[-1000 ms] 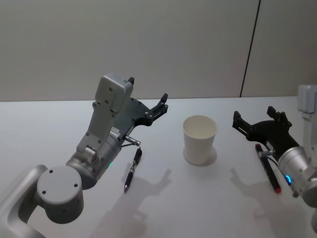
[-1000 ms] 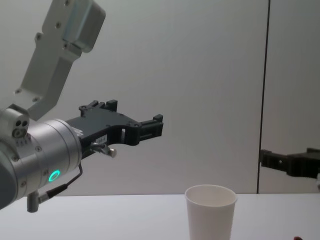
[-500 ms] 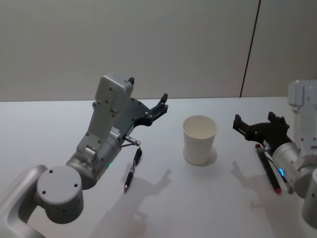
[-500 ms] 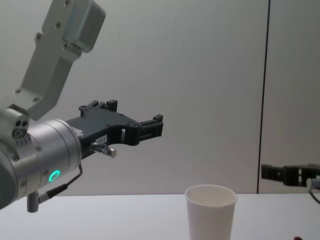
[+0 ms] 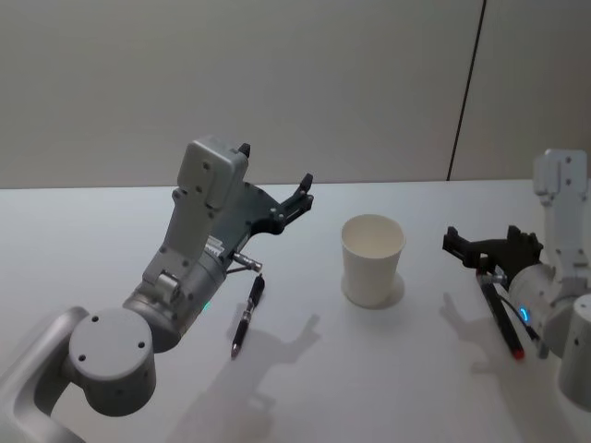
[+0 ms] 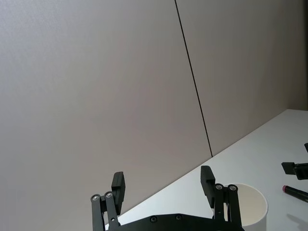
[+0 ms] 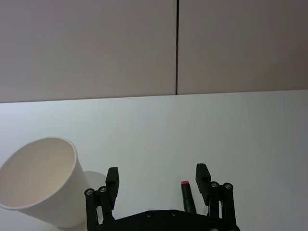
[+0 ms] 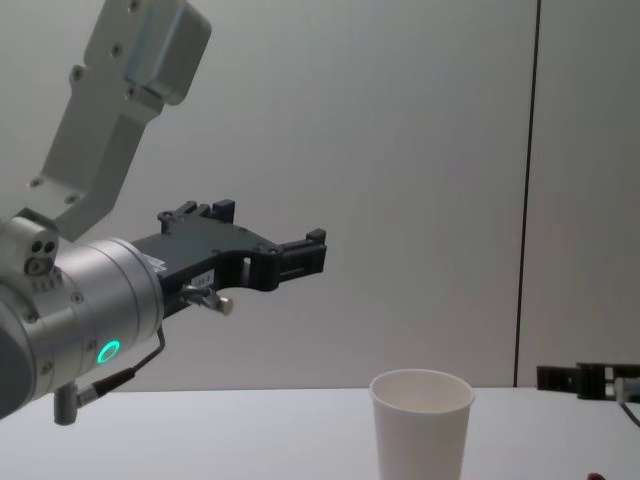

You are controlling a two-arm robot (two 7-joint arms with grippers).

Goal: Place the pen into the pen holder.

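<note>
Hovering at the head view's right edge, the right claw (image 5: 480, 247) is spread, holding nothing, just over the red pen (image 5: 500, 316) lying on the table (image 5: 369, 388). The cup (image 5: 372, 258) stands empty at centre; a black pen (image 5: 245, 318) lies lower left, under the raised, spread left claw (image 6: 162, 182). Nothing grasped yet: pickup, carry and drop are all left.

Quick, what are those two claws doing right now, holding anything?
Left gripper: open, holding nothing.
Right gripper: open, holding nothing, over a red-tipped pen.

the white paper-cup pen holder (image 5: 372, 263) stands upright, empty; a black pen (image 5: 246, 318) lies left, a red-tipped pen (image 5: 502, 322) right.
</note>
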